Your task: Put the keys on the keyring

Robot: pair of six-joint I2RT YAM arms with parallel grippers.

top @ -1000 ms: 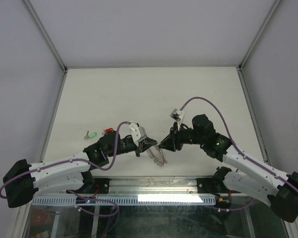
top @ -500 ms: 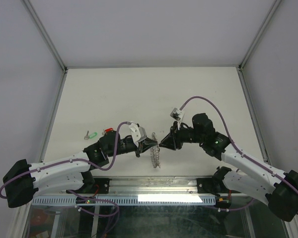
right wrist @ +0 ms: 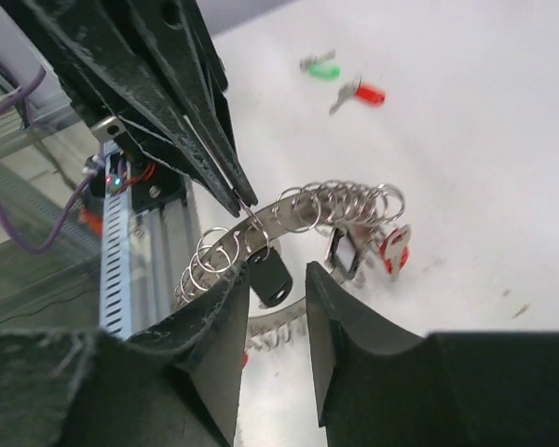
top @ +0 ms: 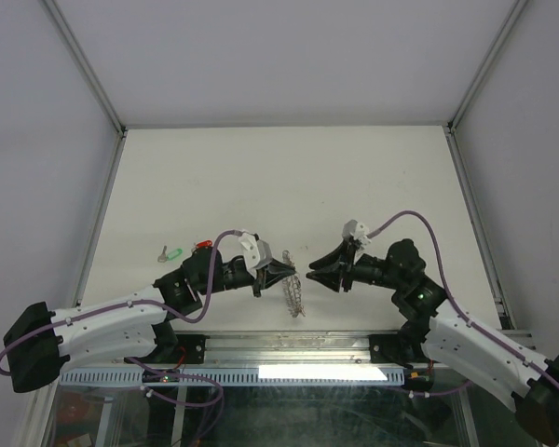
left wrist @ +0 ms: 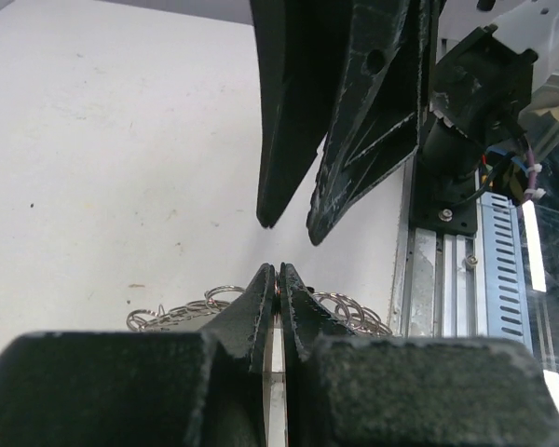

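"Where's that wide, flat grey metal keyring [right wrist: 298, 207]?"
"Hanging from the left gripper [top: 293, 271], which is clenched on its fringed rim."
"And the right gripper [top: 309, 272]?"
"Jaws parted, empty, facing it. The green-headed key [top: 172, 252] and red-headed key [top: 203, 246] lie on the white table [top: 261, 177]."

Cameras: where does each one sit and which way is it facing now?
Top external: above and behind, looking down on the table; left arm, right arm, left gripper and right gripper show.
Left wrist: on the left arm, looking along the shut left gripper at the right gripper.
Right wrist: on the right arm, looking along the open right gripper at the keyring and left gripper.
Shared: both wrist views show the keyring.
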